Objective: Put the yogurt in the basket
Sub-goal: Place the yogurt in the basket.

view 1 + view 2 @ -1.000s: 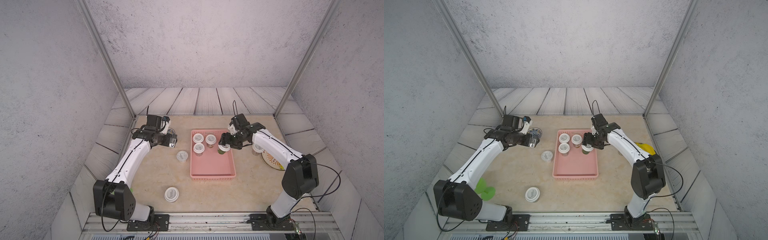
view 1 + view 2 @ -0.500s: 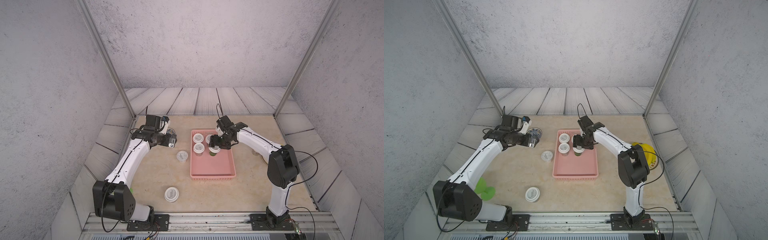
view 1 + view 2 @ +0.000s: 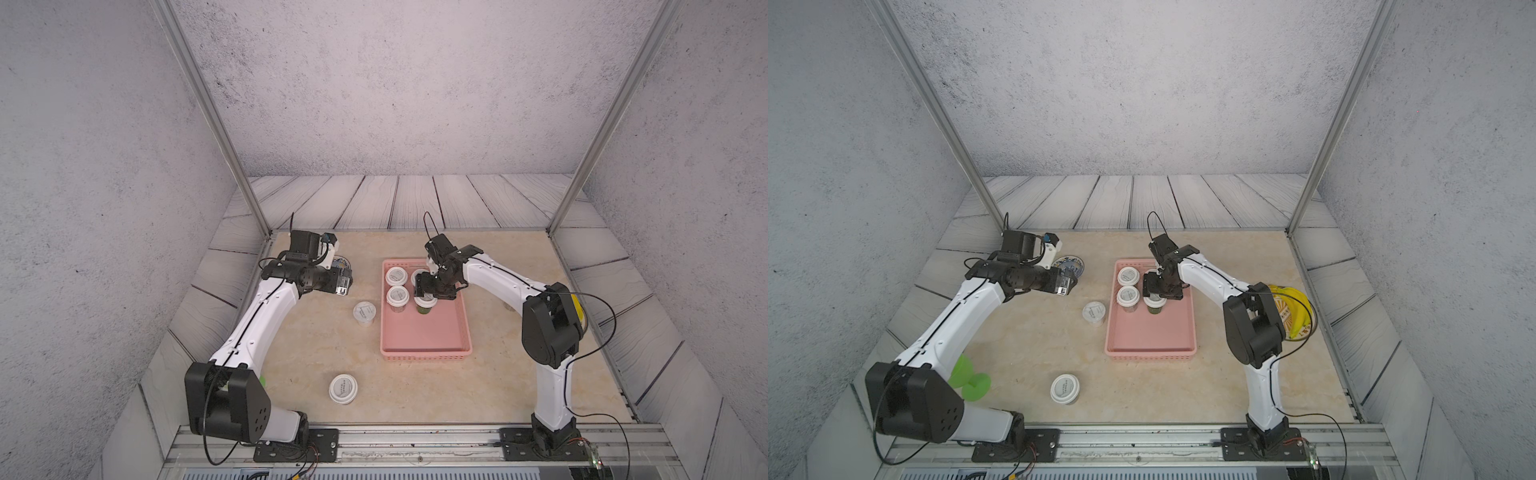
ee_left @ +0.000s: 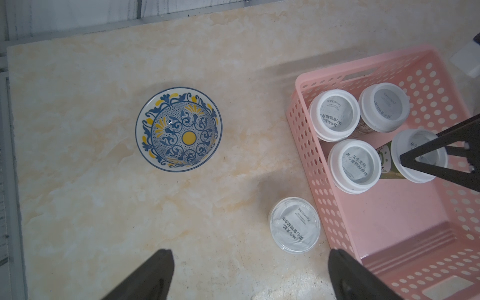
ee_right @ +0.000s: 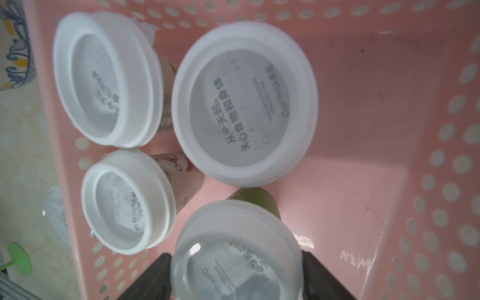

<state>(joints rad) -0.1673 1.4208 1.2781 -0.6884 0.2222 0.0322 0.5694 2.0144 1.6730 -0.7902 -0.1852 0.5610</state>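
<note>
We lower the green cup (image 5: 235,255), clamped in the right fingers (image 5: 153,275), upright onto the basket (image 3: 424,332) floor beside its neighbours; left fingers (image 4: 155,275) stand apart.

Yogurt lid (image 5: 244,104) reads "从今天起,关心食物和身体" and "Oarmilk".

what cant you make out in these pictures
- green yogurt cup in the right pincer: its own lid hides its base in the right wrist view, so contact with the basket floor is unclear
- blue-patterned bowl: mostly behind the left wrist in both top views
- banana plate: partly behind the right arm in a top view
- print on the nearest cup: too small to read in both top views
</note>
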